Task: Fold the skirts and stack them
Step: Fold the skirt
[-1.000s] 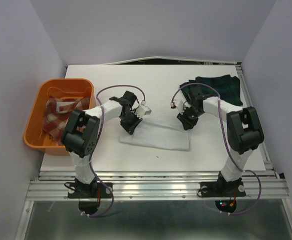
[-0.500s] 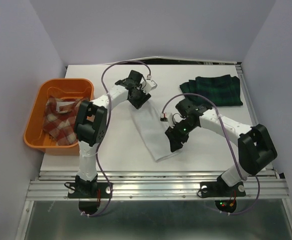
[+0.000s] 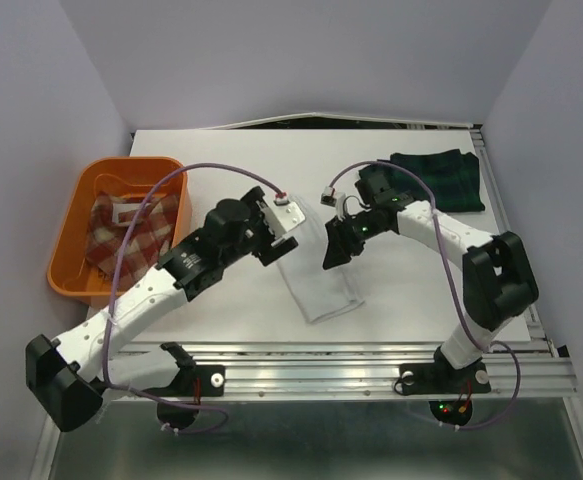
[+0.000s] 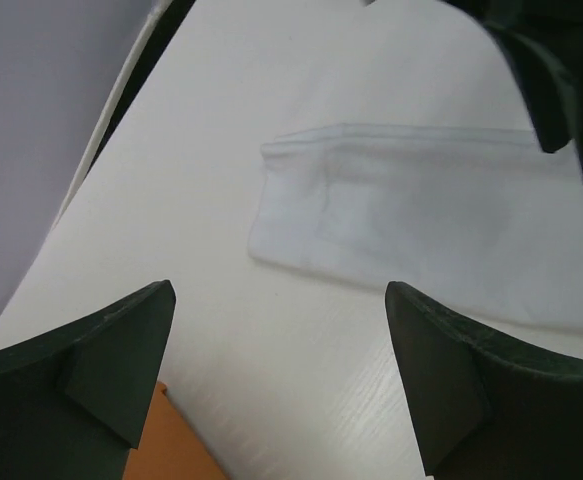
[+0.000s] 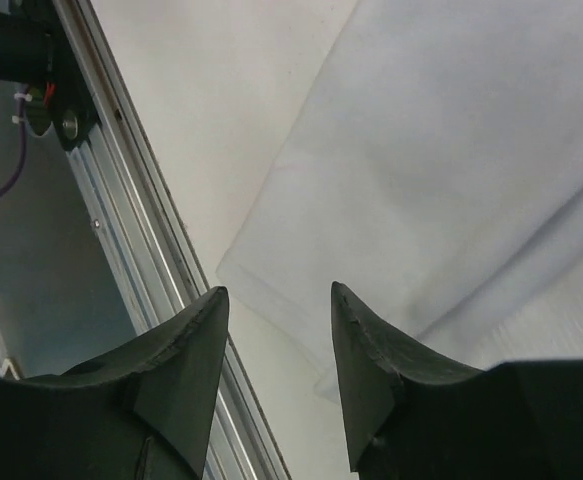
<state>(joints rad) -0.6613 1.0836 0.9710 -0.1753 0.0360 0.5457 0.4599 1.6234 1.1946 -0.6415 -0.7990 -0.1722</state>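
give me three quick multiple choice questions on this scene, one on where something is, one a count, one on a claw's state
1. Where does the red-and-tan plaid skirt lie?
A. in the orange basket
B. on the floor
C. draped over an arm

2. How many skirts lie on the table itself?
A. one
B. two
C. three

3. What state is the left claw in?
A. shut on cloth
B. open, holding nothing
C. shut and empty

Answers:
1 A: its plaid shows inside the basket's walls at the left of the top view.
2 B: the white skirt lies in the middle and the dark green plaid skirt at the back right.
3 B: the left wrist view shows its fingers wide apart with nothing held between them.
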